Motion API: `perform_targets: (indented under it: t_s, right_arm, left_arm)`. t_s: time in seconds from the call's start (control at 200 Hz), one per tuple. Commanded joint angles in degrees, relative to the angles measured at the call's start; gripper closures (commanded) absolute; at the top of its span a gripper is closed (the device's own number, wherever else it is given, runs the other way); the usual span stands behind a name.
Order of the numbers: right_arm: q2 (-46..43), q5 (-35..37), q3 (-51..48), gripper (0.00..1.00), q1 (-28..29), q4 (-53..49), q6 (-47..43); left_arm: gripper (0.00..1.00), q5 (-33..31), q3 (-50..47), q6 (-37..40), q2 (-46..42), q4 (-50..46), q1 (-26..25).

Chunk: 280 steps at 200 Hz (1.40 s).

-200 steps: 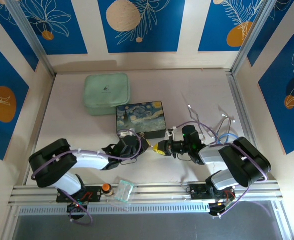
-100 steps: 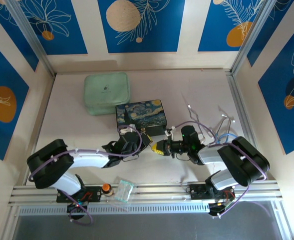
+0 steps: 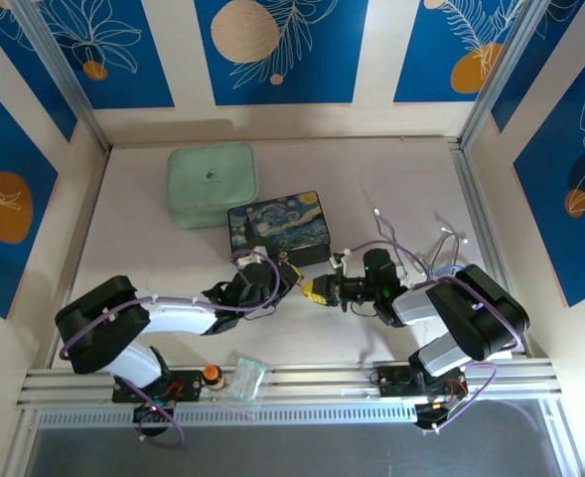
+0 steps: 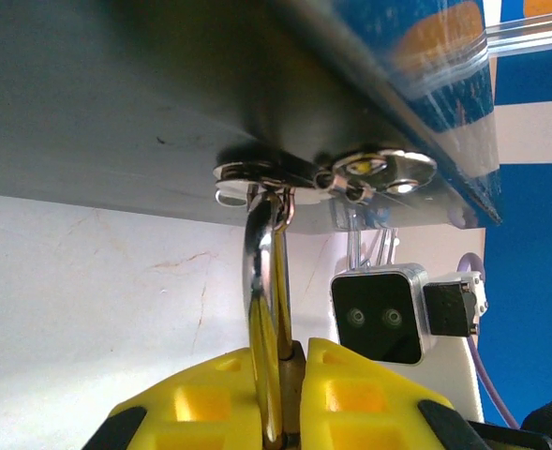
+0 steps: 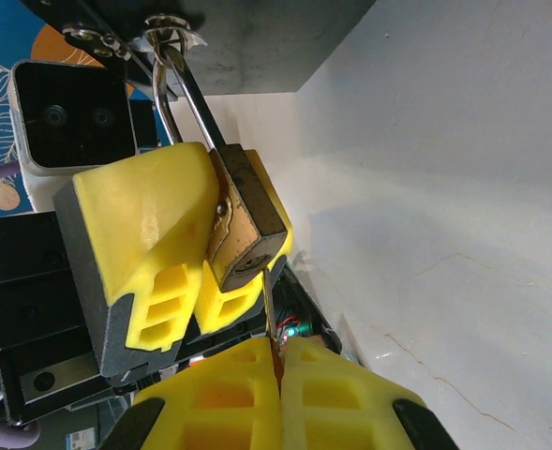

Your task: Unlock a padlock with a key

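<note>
Compared with half a second ago, my left gripper (image 3: 290,281) has crept up toward the painted box (image 3: 277,224), and the box sits a touch further back on the desk (image 3: 391,179). Its jaws are clamped on the padlock (image 5: 247,225), which has a scuffed brass body and a silver shackle hooked through the box's hasp. The right gripper (image 5: 277,370) jaws pinch the key (image 5: 270,305), its thin blade meeting the lock's bottom end.

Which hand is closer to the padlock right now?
Left. The left hand is clamped on the padlock itself. The right hand sits just off its bottom end, pinching the key, whose tip reaches the padlock's base.
</note>
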Motion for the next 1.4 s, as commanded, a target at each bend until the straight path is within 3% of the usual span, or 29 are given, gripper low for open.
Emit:
perform_targets:
  t_s: [0.0,0.08,0.715,0.826,1.396]
  right_arm:
    - [-0.69,0.16,-0.88,1.0,-0.58,2.11,0.03]
    - [-1.07,0.14,-0.82,1.0,-0.58,1.46,-0.26]
    - [1.32,0.29,1.64,1.0,0.74,4.53,0.98]
    - [2.35,0.56,1.76,1.0,0.56,3.5,0.42]
    - [7.68,2.9,1.74,1.0,-0.14,18.64,4.74]
  left_arm:
    - [1.0,-0.34,0.26,-0.09,-2.94,-0.49,0.26]
    - [1.0,-0.68,1.17,0.76,-3.79,-3.4,0.26]
    - [1.0,0.52,0.76,-1.03,-3.08,1.28,0.53]
    - [1.0,-0.59,1.33,0.03,-5.23,-2.36,0.35]
    - [1.0,0.44,-0.49,-2.65,-5.16,3.43,-0.35]
